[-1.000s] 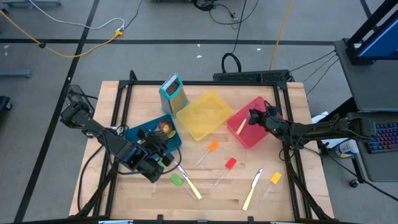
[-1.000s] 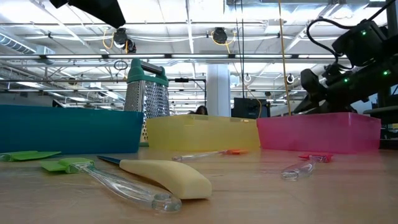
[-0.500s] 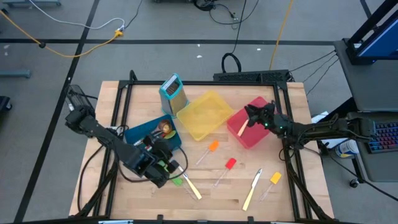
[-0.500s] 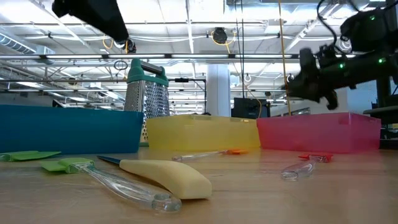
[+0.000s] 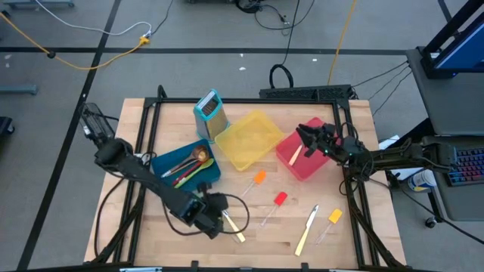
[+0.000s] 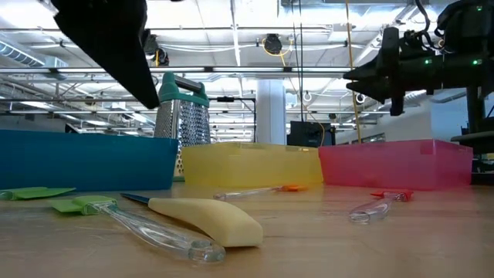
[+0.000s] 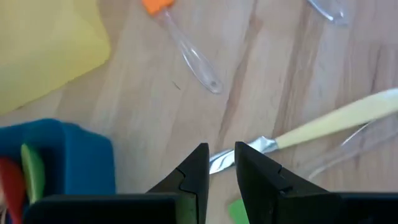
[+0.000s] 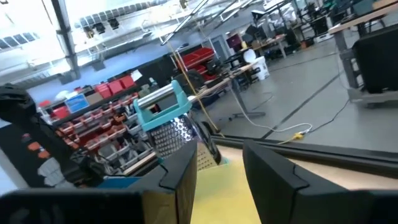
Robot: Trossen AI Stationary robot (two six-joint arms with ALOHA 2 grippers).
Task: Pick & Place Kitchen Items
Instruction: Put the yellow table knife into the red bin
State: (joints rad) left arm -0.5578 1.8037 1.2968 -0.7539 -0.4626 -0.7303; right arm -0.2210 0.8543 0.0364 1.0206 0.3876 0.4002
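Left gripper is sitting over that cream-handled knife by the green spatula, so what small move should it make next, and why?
Probably lower straight down. The left gripper hangs open and empty above the metal blade of the cream-handled knife lying flat on the wooden table, blade showing between its fingers, so descending should bracket it before closing.

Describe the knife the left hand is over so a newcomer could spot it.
Start at the blue bin; the left hand hangs just past its front corner. Under it lies a cream-handled knife, beside a green spatula. The other cream knife lies far right, by the yellow spatula.
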